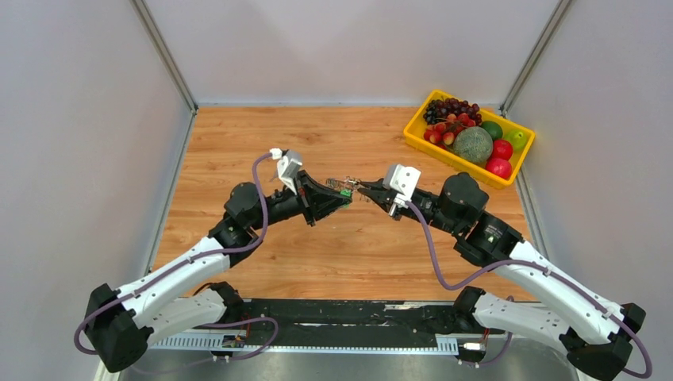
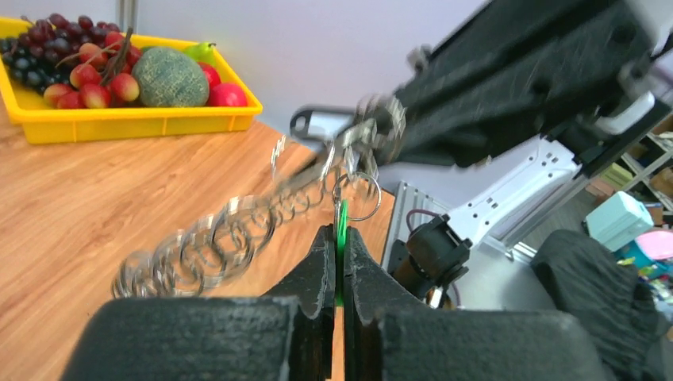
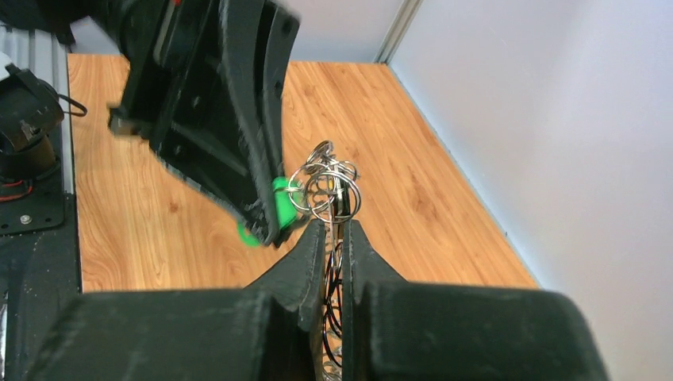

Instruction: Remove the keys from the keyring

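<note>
Keyring (image 1: 343, 187) aloft over worktop (image 1: 349, 262) centre, long axis stretching 9-to-3, left gripper (image 2: 339, 238) pinched tight on green-headed key (image 2: 341, 216) toward 7 o'clock side, right gripper (image 3: 333, 232) clamping its 3 o'clock end, both equally near.

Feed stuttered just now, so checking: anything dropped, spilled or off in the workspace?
Nothing stands out. The keyring is held in mid-air between the arms: the left gripper is shut on a green key, the right gripper on the keyring itself. The fruit sits inside its yellow tray.
</note>
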Available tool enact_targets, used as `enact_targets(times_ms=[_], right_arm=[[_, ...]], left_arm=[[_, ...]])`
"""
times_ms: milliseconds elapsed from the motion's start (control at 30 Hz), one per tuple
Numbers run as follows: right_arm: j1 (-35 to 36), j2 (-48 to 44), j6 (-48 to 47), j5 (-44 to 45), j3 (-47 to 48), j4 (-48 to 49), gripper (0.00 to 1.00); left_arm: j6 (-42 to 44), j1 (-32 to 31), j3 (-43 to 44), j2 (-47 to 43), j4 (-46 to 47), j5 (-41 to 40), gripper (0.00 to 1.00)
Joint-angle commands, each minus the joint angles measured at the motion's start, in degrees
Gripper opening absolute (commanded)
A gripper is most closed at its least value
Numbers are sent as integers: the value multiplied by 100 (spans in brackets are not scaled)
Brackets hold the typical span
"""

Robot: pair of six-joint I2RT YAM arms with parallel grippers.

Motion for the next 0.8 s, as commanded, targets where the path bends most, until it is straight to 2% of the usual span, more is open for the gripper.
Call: enact_targets(times_ms=[0,33,133,300,367,500,533,633,767], right_arm=[[23,-299,433,474,-549,611,0],[17,-365,535,578,-755,707,0],[23,-546,853,726,-1336,1022,0],[19,-712,1380,436,-2018,1481,1],[22,-820,1559,352,-2205,1487,10],[23,-1240,1791,-6,-2565,1496,41],[23,-1380,1826,-64,-2647,1496,47],[23,-1807,1835,-75,-2842,1496,54],[18,-2095,1732,166,-2919,1500,54]], left_arm=[[-40,-20,1370,-46,-2668,38,0],[-21,-23,1793,62,-3636,48,0],[67,-24,2428,288,-5255,266,0],[603,-24,3555,901,-6735,618,0],[988,-19,4144,1288,-7552,697,0],[1873,-22,5369,2146,-9165,745,0],[2034,-23,5759,2399,-9683,735,0],[2548,-35,5985,2560,-9987,457,0],[2769,-101,6013,2647,-10132,323,0]])
